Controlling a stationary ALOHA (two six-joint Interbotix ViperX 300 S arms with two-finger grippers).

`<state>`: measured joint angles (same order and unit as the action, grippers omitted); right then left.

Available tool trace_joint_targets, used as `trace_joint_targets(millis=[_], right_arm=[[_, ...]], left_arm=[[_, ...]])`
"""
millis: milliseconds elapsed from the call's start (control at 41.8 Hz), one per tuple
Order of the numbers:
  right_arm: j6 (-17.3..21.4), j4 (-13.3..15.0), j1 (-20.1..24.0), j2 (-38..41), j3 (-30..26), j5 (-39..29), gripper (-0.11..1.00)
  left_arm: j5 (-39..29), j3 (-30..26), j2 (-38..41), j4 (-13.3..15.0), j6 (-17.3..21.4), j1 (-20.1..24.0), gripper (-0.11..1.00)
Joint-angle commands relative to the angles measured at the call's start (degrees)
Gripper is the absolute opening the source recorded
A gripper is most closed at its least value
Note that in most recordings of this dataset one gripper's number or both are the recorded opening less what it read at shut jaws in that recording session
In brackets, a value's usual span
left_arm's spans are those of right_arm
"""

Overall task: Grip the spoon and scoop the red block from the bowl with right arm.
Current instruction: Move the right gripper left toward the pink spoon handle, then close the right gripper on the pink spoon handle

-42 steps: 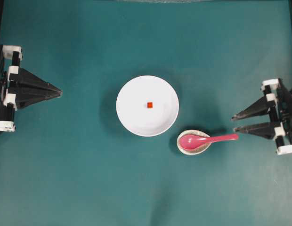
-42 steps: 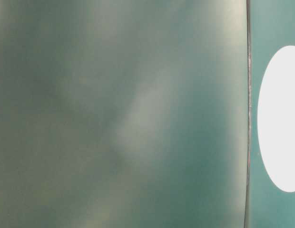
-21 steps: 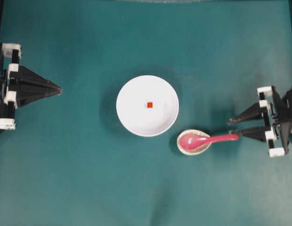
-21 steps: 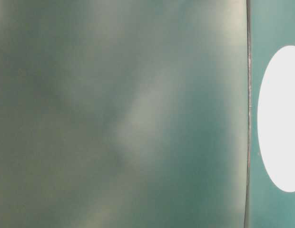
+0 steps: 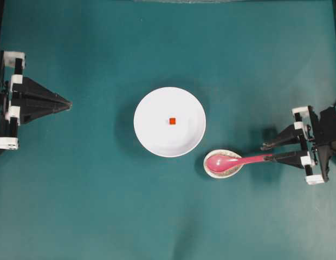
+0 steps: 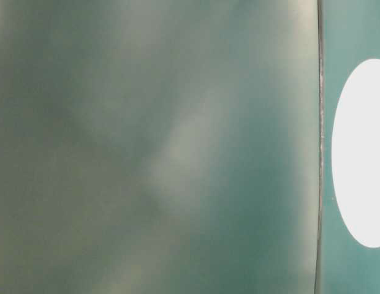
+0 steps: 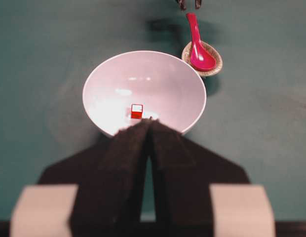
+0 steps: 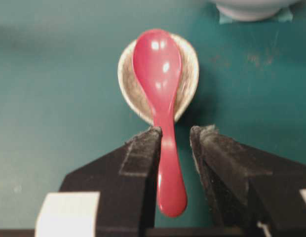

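One second ago well clear, the right end effector (image 8: pixel 175 136) is now brought around the spoon (image 8: pixel 160 94) handle, jaws released; grasping can be attempted next.

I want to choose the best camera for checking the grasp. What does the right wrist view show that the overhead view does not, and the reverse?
Only the right wrist view shows the open right gripper from close by, with the spoon handle in the gap beside one finger.

Of the two, only the overhead view shows the tiny red block inside the large round white bowl, and the shut left gripper.

Both show the glossy pink spoon resting in the small cream dish on the green table.
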<state>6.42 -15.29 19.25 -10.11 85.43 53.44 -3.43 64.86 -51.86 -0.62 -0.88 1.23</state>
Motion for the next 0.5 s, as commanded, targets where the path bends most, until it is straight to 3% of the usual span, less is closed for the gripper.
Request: trace_joint_targets(millis=[0, 478], right_arm=[[0.53, -0.35, 1.14, 1.49, -0.97, 1.14, 0.4], [1.58, -0.35, 2.02, 9.93, -2.37, 4.75, 0.4]], left_arm=[[0.26, -1.67, 0.35, -0.18, 0.0, 0.09, 0.0], [0.26, -1.67, 0.44, -0.18, 0.0, 0.09, 0.0]])
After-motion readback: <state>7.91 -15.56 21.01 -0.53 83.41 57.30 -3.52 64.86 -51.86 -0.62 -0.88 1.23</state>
